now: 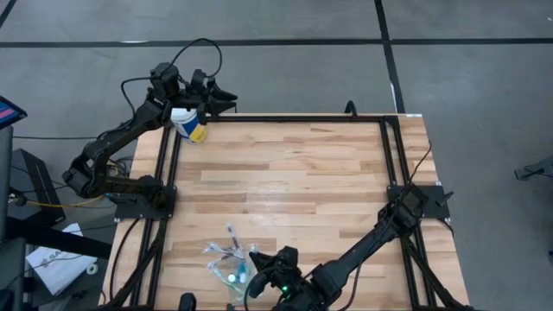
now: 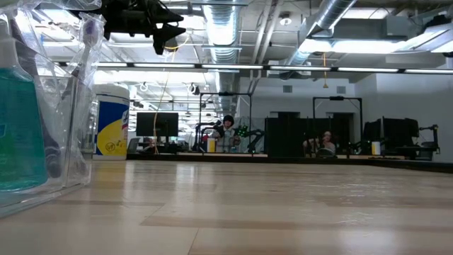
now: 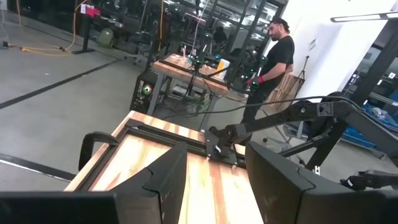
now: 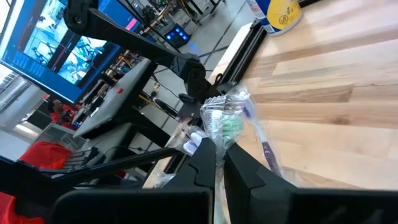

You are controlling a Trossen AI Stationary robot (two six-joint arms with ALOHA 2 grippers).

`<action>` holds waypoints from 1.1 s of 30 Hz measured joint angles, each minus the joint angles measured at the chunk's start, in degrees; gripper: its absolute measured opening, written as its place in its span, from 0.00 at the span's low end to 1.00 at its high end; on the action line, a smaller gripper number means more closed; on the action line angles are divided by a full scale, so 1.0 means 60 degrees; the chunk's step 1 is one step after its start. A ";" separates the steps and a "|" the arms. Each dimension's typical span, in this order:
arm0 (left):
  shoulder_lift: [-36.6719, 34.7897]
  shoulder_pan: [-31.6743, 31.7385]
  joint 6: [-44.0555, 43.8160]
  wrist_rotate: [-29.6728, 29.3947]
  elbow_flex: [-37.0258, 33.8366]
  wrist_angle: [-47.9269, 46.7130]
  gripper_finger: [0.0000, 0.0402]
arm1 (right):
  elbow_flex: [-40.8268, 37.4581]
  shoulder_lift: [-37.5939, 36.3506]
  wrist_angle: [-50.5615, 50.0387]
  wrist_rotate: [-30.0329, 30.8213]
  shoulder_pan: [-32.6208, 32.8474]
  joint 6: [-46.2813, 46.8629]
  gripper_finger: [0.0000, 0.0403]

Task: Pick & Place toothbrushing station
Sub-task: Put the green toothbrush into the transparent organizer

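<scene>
Crowding the low view's near left: the clear holder (image 2: 49,134) with a teal tube (image 2: 15,120) and a purple-tipped toothbrush (image 2: 88,42) inside, standing on the table (image 2: 283,205). Seen from above at the table's near edge, left of centre (image 1: 226,263), brushes splayed out of it. Just beside it, the right gripper (image 1: 259,269), low over the boards; fingers closed in the right wrist view (image 4: 219,163), no gap, nothing between them, the holder (image 4: 225,121) a little ahead of the tips. Not yet grasped, by the look of it.

Far corner: left gripper (image 1: 220,97) held high off the table's edge, fingers partly open and empty (image 3: 214,177), next to the white canister with yellow label (image 1: 187,123). Waiting.

Likely trouble: fingers too narrow to straddle the holder, so a push forward would shove or tip it. Light see-through plastic, top-heavy with tall brushes; easy to topple, spill the brushes, or slide off the near edge, which sits close. Thin crinkly walls could also buckle under a hard squeeze.

Room to move: broad bare boards across the middle and right, open for carrying. Black frame rails along both sides, and the canister in the far left corner, to be kept clear of.
</scene>
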 joint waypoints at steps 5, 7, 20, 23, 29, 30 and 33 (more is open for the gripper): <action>-0.0032 -0.0032 -0.0025 0.0002 0.0000 0.0011 0.40 | 0.0000 0.0000 0.1148 0.0002 -0.0138 -0.1114 0.00; -0.0070 -0.0035 -0.0043 0.0004 0.0003 0.0072 0.40 | 0.0000 0.0000 0.1919 -0.0007 -0.0249 -0.2051 0.00; -0.0848 -0.0035 -0.0203 -0.0178 0.0000 0.0083 0.40 | -0.0004 0.0000 0.1524 -0.0753 -0.0534 -0.2577 0.00; -0.1026 -0.0035 -0.0231 -0.0175 0.0004 0.0084 0.40 | 0.0004 0.0066 0.1274 -0.0499 -0.0387 -0.2142 0.00; -0.1265 -0.0043 -0.0526 -0.0192 0.0004 0.0088 0.40 | -0.0015 0.0904 0.2917 -0.0277 -0.0378 -0.2351 0.00; -0.1298 -0.0043 -0.0544 -0.0194 0.0004 0.0095 0.40 | -0.0009 0.1021 0.3395 -0.0277 -0.0382 -0.2550 0.00; -0.1400 -0.0072 -0.0621 -0.0200 0.0004 0.0103 0.40 | 0.0004 0.1354 0.4482 -0.0280 -0.0396 -0.3389 0.00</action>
